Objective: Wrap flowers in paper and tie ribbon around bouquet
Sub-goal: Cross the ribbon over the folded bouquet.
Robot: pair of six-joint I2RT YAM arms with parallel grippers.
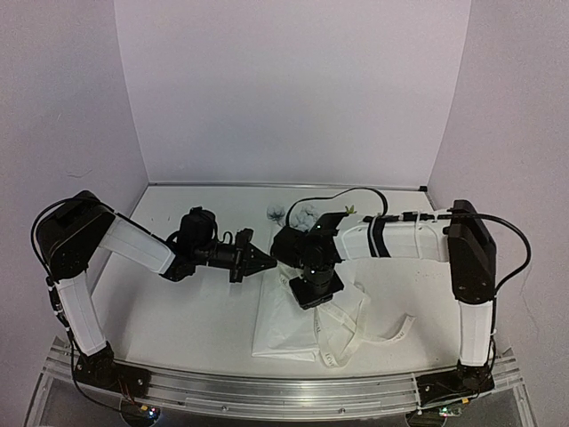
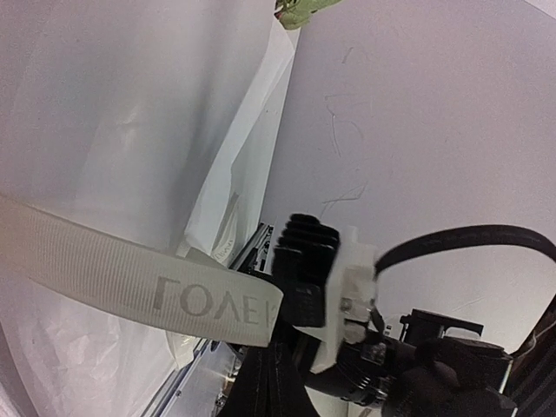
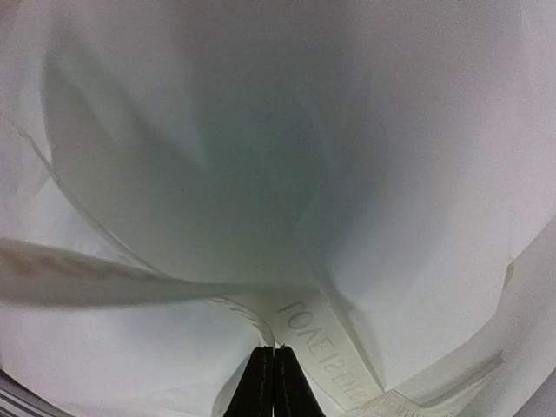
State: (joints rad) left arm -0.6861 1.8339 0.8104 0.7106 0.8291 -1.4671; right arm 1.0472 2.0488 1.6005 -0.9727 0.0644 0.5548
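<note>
Currently logged:
1. Paper (image 1: pixel 284 336): white sheet folded round the flowers (image 1: pixel 298 213), lying between the two arms, blooms at its far end.
2. Ribbon (image 2: pixel 113 278): lettered band lying across the paper; loose loops trail off the sheet's right side.
3. Left gripper (image 1: pixel 262 261): fingers fully closed at the paper's left edge. The band runs straight into them, so I judge it pinched.
4. Right gripper (image 1: pixel 313 294): fingers fully closed, tips at a ribbon fold over the paper. I cannot tell whether they grip it.
5. Risk: uneven pulling could slip the thin band free, tear the paper, or let the wrap spring open.
</note>
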